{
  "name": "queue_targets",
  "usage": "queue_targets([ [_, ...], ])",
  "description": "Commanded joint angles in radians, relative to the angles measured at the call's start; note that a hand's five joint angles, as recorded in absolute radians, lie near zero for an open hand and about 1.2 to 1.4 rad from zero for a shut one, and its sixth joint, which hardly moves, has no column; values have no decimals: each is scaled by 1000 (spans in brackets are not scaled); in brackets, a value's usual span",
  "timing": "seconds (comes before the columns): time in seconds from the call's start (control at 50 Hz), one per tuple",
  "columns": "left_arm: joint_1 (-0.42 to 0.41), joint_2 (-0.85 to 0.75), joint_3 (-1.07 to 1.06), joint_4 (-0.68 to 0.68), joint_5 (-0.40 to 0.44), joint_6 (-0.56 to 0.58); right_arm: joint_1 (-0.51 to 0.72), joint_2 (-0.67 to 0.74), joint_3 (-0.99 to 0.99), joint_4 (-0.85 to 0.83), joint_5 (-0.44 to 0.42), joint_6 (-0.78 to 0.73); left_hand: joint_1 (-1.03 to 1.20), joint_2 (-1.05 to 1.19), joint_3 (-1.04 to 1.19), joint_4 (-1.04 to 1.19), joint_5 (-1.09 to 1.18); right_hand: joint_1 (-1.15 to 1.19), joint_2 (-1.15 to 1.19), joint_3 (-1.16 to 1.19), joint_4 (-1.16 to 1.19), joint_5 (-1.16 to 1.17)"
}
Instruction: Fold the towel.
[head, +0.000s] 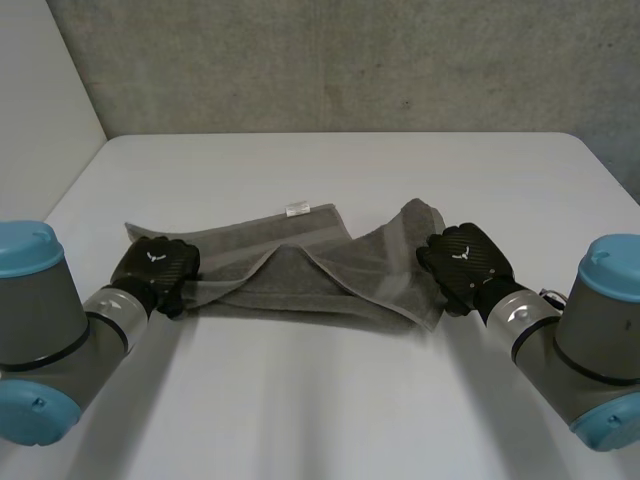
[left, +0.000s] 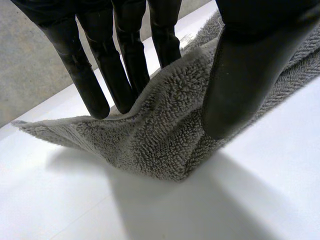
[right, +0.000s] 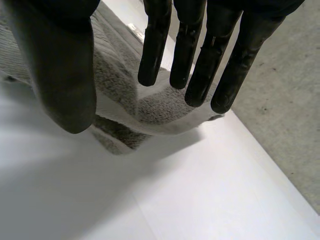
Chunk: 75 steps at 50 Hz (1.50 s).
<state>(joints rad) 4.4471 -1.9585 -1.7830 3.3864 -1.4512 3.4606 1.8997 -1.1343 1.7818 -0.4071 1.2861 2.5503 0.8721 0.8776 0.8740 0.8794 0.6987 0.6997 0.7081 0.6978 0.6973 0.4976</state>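
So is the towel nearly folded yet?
Not yet. Done: the towel lies across the table and looks loosely doubled, but it is rumpled in the middle. In hand: the left hand pinches one end, the right hand is open at the other. Left: lay the fold flat and neat, then let go.

White table (head: 330, 170): smooth, matte top, plain. The far edge runs straight and both far corners are rounded. Grey concrete wall (head: 350, 60) stands right behind the far edge; its surface is rough and mottled, with a small dark speck toward the right. A pale smooth panel (head: 40, 90) sits at the left, meeting the concrete along a slanted seam that ends at the table's far left corner. Both wrist views show the white top bordered by the same grey concrete.
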Motion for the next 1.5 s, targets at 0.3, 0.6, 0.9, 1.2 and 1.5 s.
queue_targets([
  [0.3,8,-89,57,113,-5,2,-2,-2,85,-81,-4,-18,-215,-221,-217,-223,-216,-288,-297,-287,-286,-261],
  [0.6,8,-135,100,117,-5,2,2,-177,278,-82,-1,1,-224,-230,-226,-231,-225,-292,-300,-290,-289,-264],
  [0.9,23,-172,126,119,-5,3,45,-67,237,-185,58,59,-212,-218,-214,-220,-214,-119,-127,-117,-117,-91],
  [1.2,23,-180,129,114,-3,31,99,-9,189,-188,64,140,-95,-100,-97,-102,-96,-10,-18,-8,-8,18],
  [1.5,23,-188,180,116,-5,64,107,-38,99,-182,99,149,524,519,522,517,523,697,688,698,699,724],
])
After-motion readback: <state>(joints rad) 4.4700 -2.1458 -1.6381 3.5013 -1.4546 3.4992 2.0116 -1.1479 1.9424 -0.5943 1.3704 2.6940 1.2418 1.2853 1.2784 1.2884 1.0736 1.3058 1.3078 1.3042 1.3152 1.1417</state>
